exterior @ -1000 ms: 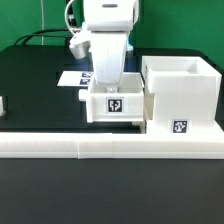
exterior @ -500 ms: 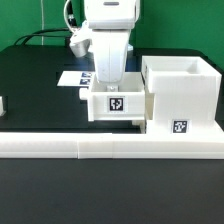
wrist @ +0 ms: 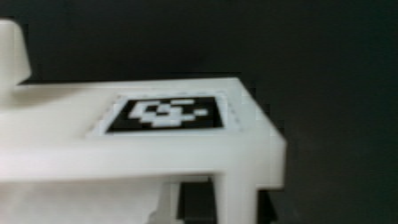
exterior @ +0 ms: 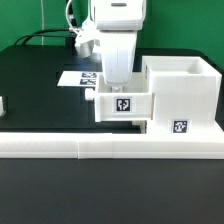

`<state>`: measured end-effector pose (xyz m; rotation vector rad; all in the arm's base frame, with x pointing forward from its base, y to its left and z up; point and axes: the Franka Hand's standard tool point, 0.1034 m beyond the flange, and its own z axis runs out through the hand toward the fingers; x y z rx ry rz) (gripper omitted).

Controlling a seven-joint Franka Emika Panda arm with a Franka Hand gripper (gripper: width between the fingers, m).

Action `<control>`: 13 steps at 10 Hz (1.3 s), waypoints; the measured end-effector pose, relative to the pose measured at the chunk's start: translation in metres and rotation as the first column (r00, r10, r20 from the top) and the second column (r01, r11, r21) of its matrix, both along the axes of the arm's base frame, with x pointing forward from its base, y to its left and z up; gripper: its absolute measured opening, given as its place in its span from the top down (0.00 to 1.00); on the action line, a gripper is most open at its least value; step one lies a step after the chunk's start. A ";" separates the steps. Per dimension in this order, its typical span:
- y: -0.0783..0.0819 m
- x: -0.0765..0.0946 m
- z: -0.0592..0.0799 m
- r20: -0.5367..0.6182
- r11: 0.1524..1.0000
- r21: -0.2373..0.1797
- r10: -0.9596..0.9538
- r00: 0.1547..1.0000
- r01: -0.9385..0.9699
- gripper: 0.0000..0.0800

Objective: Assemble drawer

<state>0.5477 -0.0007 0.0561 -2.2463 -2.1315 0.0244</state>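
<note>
The small white drawer tray [exterior: 122,105], with a black-and-white tag on its front, stands right beside the left wall of the large white casing [exterior: 182,92]. The casing stands open-topped against the border wall at the exterior view's right. My gripper [exterior: 113,86] reaches down into the tray from above. In the wrist view the tray's tagged face [wrist: 166,113] fills the lower left of the frame. My gripper [wrist: 231,203] has a dark finger [wrist: 198,203] on each side of one thin white tray wall, shut on it.
The long low white border wall [exterior: 100,147] runs along the front. The marker board [exterior: 76,78] lies flat on the black table behind the tray. Another small white part [exterior: 2,104] shows at the exterior view's left edge.
My gripper and the tray have moved together toward the exterior view's right, closing the gap to the casing.
</note>
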 end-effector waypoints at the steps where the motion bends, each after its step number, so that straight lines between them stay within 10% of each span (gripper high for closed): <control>1: -0.001 0.000 -0.002 0.012 1.000 0.006 -0.013 1.000 0.013 0.95; 13: 0.006 0.005 -0.002 0.048 0.999 -0.028 0.017 0.999 -0.015 0.95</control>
